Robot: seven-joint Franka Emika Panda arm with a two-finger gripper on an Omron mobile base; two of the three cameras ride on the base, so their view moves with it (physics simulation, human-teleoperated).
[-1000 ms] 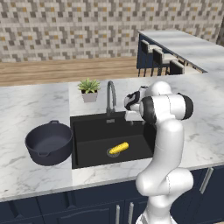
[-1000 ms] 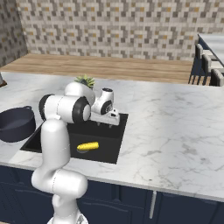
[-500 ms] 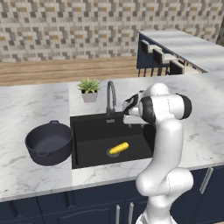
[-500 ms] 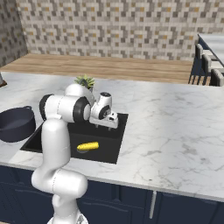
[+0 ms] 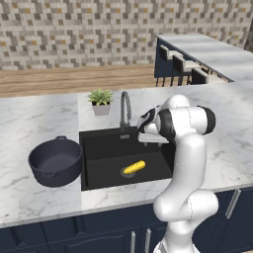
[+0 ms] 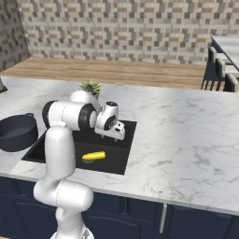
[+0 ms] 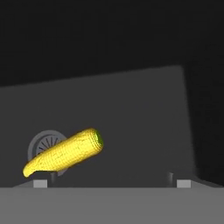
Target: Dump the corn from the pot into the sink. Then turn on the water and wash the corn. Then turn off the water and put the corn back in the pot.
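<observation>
The yellow corn (image 5: 134,167) lies on the floor of the black sink (image 5: 104,148), over the round drain. My gripper (image 5: 145,140) hangs above the sink's right half, pointing down, open and empty. In the hand view the corn (image 7: 65,153) lies low and to the left, beyond the left fingertip (image 7: 40,183), with the gripper (image 7: 112,183) wide apart. The dark pot (image 5: 55,160) stands upright on the counter left of the sink. From the right, the corn (image 6: 94,156) lies below the gripper (image 6: 116,135), with the pot (image 6: 16,132) at the far left.
A curved faucet (image 5: 124,106) rises behind the sink, just left of my hand, and no water shows running from it. A small potted plant (image 5: 101,100) stands behind it. White marble counter (image 6: 186,140) stretches to the right. Bar stools (image 5: 183,74) stand far back right.
The hand has dropped a little from beside the faucet toward the sink. The corn and pot have not moved.
</observation>
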